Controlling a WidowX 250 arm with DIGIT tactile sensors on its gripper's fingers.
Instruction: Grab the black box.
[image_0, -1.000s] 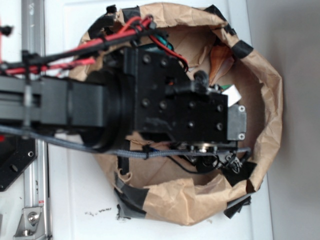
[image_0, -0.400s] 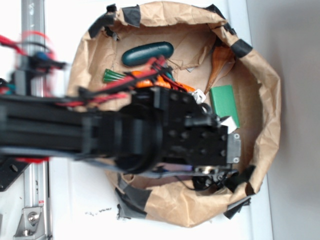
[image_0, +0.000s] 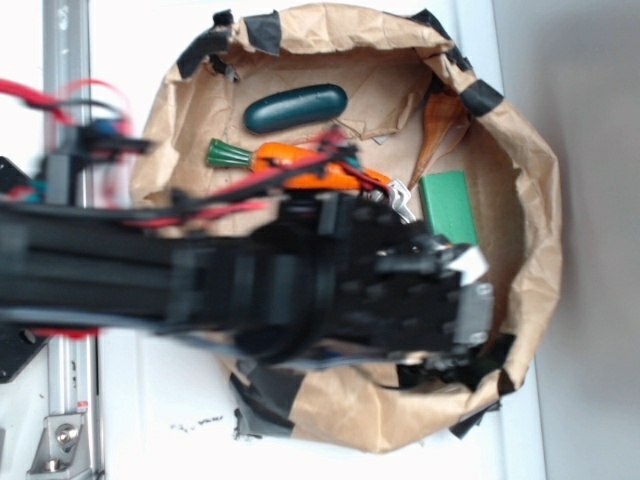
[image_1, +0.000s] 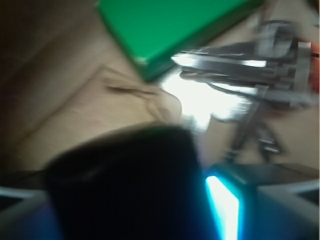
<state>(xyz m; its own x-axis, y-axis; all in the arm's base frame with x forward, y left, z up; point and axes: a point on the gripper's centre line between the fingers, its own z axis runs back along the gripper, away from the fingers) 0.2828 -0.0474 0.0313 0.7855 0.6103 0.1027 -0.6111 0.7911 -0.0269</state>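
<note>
Paper-lined bin (image_0: 530, 150): black box (image_1: 125, 185) fills the blurred wrist view beside green block (image_1: 170, 25), looks rigid, glossy, slippery, so pinch opposite edges; gripper (image_0: 470, 320) state unclear

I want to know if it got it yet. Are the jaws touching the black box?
Cannot tell. In the wrist view the black box fills the blurred foreground at the gripper, but no contact or gap shows plainly. In the exterior view the arm hides the box.
</note>
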